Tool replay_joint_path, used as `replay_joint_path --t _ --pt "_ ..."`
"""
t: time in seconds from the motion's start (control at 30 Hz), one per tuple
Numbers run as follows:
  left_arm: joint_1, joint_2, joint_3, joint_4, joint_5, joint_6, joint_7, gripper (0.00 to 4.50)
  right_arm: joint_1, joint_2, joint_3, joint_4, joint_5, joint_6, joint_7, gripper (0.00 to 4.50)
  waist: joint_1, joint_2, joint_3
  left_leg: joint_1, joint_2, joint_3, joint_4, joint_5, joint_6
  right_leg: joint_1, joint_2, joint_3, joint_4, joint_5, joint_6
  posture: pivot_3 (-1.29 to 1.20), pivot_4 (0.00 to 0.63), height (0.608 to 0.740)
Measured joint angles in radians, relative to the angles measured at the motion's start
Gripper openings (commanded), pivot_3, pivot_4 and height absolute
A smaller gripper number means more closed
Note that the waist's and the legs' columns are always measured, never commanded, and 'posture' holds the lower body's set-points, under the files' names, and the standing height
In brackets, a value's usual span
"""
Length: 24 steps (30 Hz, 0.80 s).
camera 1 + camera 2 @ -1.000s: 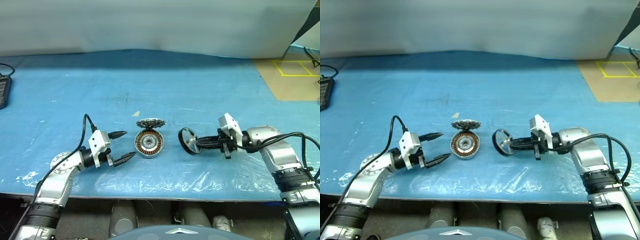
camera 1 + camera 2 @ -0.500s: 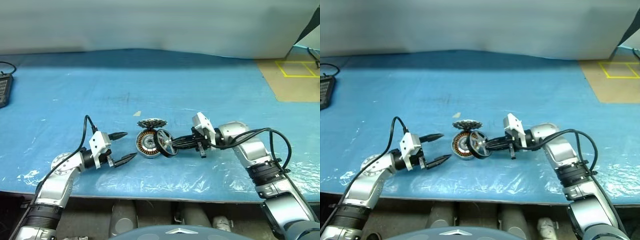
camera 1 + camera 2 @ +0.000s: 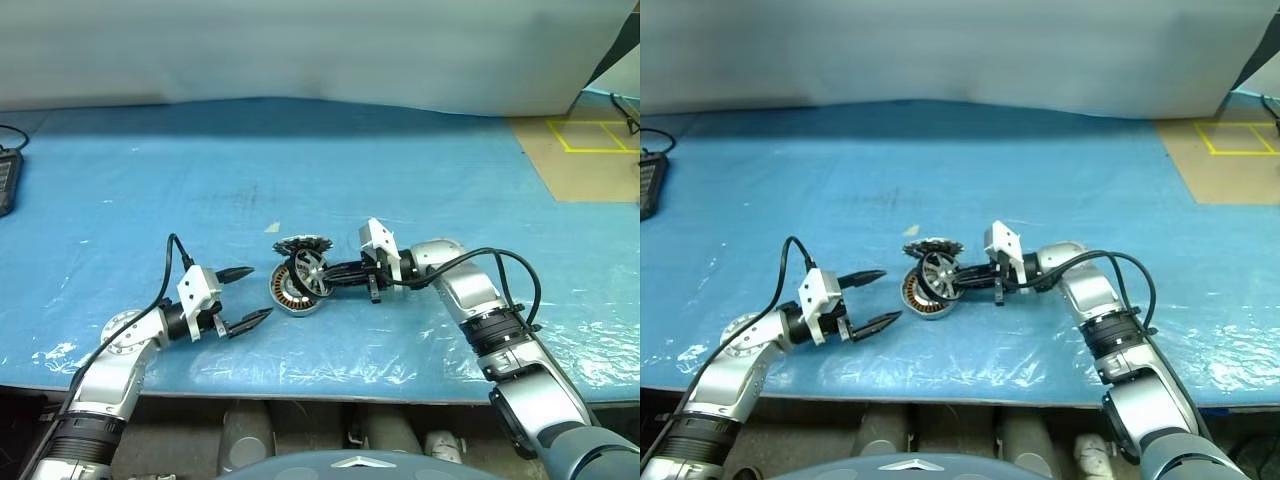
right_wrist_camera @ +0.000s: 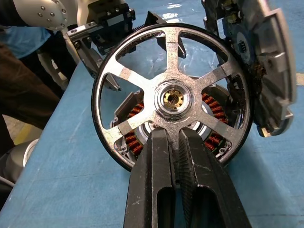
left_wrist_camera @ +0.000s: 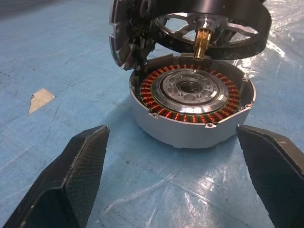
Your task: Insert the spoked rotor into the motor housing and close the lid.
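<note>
One spoked rotor [image 3: 307, 272], now over motor housing [image 3: 290, 290]

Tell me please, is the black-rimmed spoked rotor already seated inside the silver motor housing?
No, the rotor hangs tilted above the housing.

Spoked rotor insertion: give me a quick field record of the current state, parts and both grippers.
spoked rotor: gripped by a spoke, tilted, above the housing, not seated
motor housing: on the blue table, copper windings exposed, centre hole free
lid: propped on edge against the housing's far side, toothed edge up
right gripper: shut on the rotor
left gripper: open, holding nothing, beside the housing
stage: rotor not inserted, lid off
</note>
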Motion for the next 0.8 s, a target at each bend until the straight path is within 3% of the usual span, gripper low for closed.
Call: replay_joint_path --t 0.8 --pt "0.009 0.000 0.000 -0.020 0.000 0.003 0.020 4.50 -0.018 0.039 0.031 0.005 -0.069 -0.039 -0.020 0.04 -0.001 0.000 0.000 0.000 0.000 0.000 0.000 0.000 0.000 0.000 0.000 0.000 0.001 0.000 0.000 0.00 0.150 0.740"
